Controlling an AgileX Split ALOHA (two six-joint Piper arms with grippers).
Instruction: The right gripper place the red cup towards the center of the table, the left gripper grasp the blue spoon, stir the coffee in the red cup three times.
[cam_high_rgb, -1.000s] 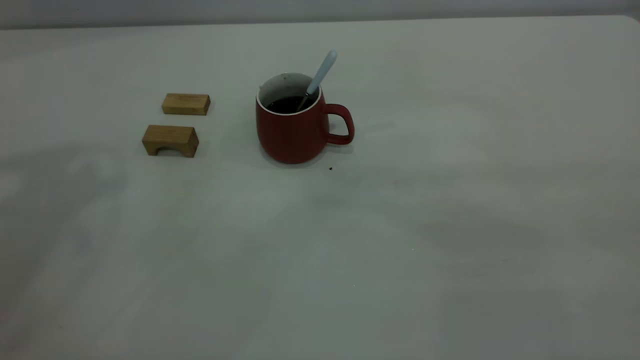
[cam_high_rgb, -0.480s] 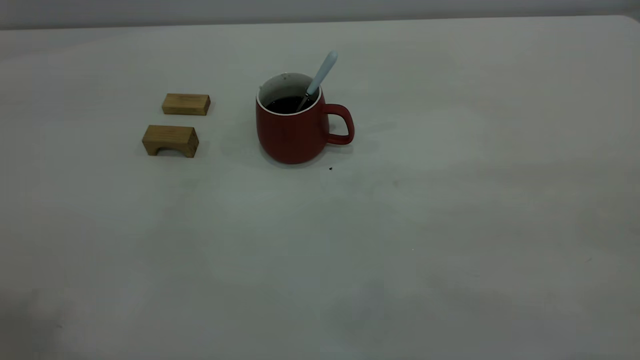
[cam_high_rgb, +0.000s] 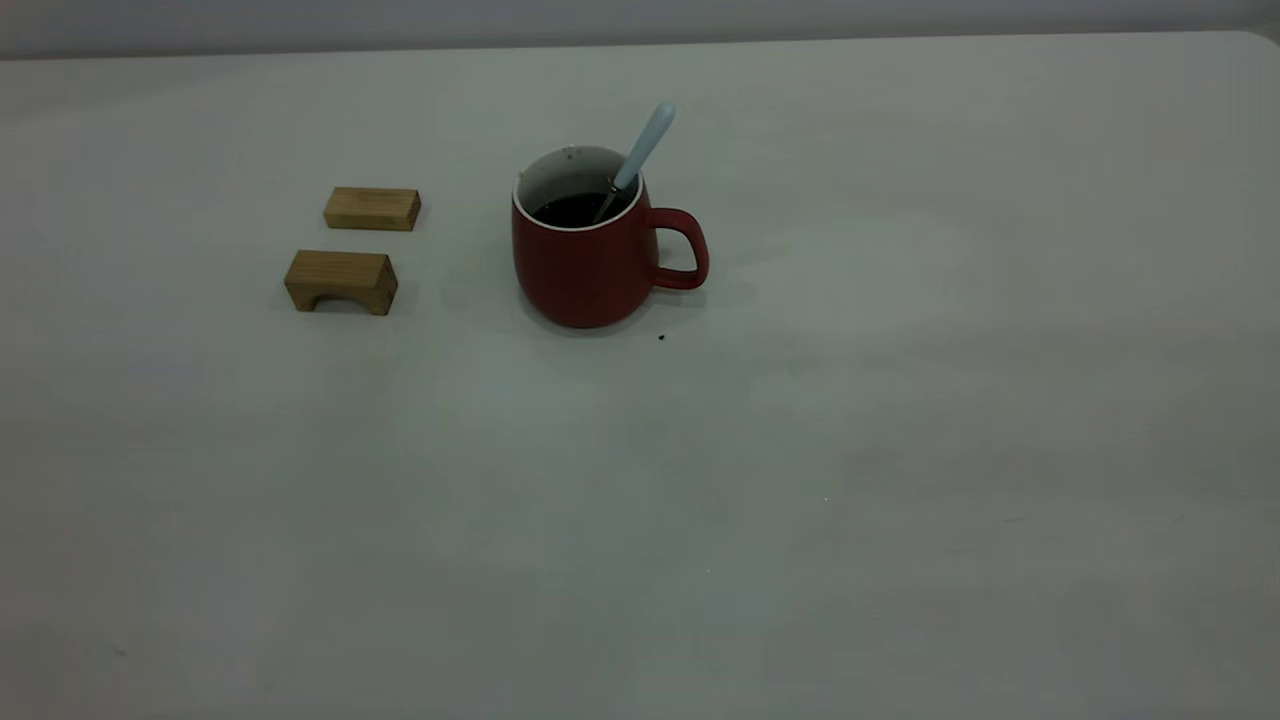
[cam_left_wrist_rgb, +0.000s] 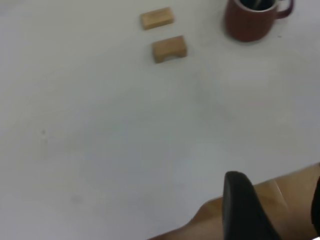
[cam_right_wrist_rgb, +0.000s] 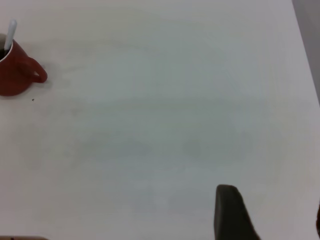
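Both arms sit pulled back at the near edge of the table (cam_high_rgb: 900, 450), well away from the cup. The left gripper (cam_left_wrist_rgb: 272, 210) and right gripper (cam_right_wrist_rgb: 267, 215) each show spread jaws with nothing held. Farther off stands the cup (cam_high_rgb: 585, 260), upright, coffee (cam_high_rgb: 580, 208) inside, the spoon (cam_high_rgb: 640, 155) leaning on its rim. Two wooden blocks (cam_high_rgb: 355, 245) lie beside it.

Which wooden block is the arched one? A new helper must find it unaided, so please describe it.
Start at the red cup standing upright on the table; in the exterior view two wooden blocks lie to its left. The arched block is the nearer one. Its underside has a cut-out notch, whereas the plain block behind it is a solid flat bar.
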